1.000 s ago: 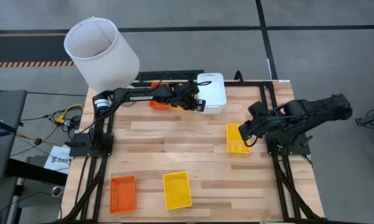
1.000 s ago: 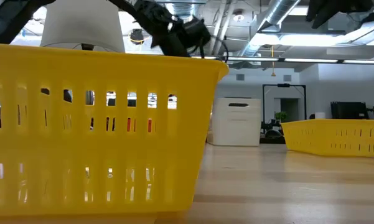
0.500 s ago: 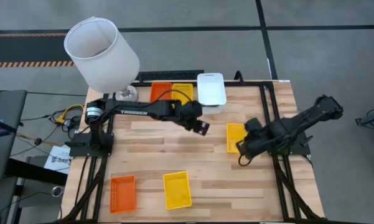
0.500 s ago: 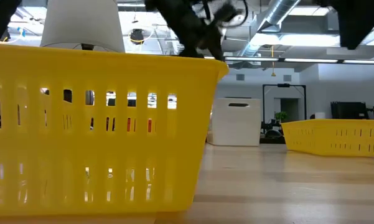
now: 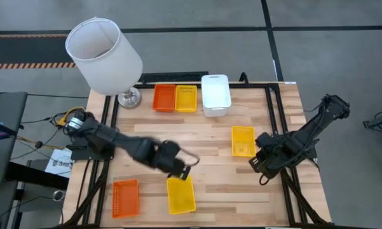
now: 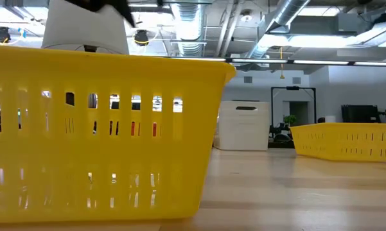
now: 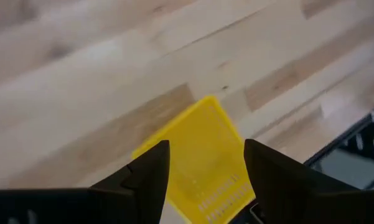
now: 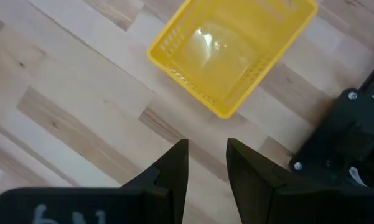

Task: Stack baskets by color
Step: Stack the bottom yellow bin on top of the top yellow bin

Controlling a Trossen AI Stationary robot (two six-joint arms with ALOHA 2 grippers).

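A yellow basket (image 5: 181,194) rests on its bottom near the table's front edge, with an orange basket (image 5: 126,196) to its left. My left gripper (image 5: 180,172) hovers open just beyond its far end; the same basket (image 7: 202,158) shows between the fingers. A second yellow basket (image 5: 243,140) sits at the right. My right gripper (image 5: 262,163) hangs beside its near right corner, fingers slightly apart and empty, the basket (image 8: 231,53) ahead of them. By the far edge stand an orange basket (image 5: 164,97), a yellow basket (image 5: 186,97) and a white basket (image 5: 216,94).
A big white lampshade on a metal foot (image 5: 103,54) stands at the table's far left corner. Black frame rails (image 5: 286,184) run along both sides. Bare wood (image 5: 197,137) lies in the middle between the baskets.
My left gripper has swung from the baskets at the far edge across the table toward the near edge, ending above the front yellow basket, and the far yellow basket now shows uncovered. My right gripper has drawn off the right yellow basket toward the near right and sunk a little.
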